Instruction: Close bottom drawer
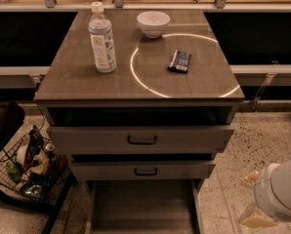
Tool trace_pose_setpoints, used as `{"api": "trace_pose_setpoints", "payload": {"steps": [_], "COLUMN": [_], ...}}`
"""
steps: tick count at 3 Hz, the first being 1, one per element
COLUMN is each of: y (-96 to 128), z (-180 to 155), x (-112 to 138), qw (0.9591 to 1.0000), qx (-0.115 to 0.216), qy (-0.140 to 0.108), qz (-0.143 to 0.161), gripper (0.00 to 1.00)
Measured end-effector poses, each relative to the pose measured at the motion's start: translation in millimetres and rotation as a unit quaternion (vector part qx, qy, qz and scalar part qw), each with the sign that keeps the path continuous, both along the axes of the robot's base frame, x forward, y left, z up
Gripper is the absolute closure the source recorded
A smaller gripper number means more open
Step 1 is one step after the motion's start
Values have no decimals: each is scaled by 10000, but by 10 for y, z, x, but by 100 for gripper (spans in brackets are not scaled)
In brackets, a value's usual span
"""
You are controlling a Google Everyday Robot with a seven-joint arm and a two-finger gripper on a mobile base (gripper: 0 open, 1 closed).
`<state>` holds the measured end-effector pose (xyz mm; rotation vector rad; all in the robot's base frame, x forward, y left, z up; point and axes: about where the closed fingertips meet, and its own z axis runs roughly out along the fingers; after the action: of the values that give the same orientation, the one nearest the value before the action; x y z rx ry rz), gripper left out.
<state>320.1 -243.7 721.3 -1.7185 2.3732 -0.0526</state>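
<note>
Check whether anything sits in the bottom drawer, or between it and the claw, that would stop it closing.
Nothing visible does. The bottom drawer looks bare inside, though its front edge is out of frame. The claw is at lower right, beside the drawer, with only speckled floor between.
</note>
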Motion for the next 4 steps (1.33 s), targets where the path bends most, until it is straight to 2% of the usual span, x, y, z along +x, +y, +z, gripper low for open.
{"api": "trace_pose_setpoints", "payload": {"steps": [2, 3, 4], "y": [10, -9, -227], "z": [-102, -501, -1103], "x": [-8, -108, -423], "qw": [9999, 9978, 9886], "qx": [-83, -475, -1169], "qy": [96, 465, 930], "qz": [-5, 66, 175], "gripper": [87, 100, 100]}}
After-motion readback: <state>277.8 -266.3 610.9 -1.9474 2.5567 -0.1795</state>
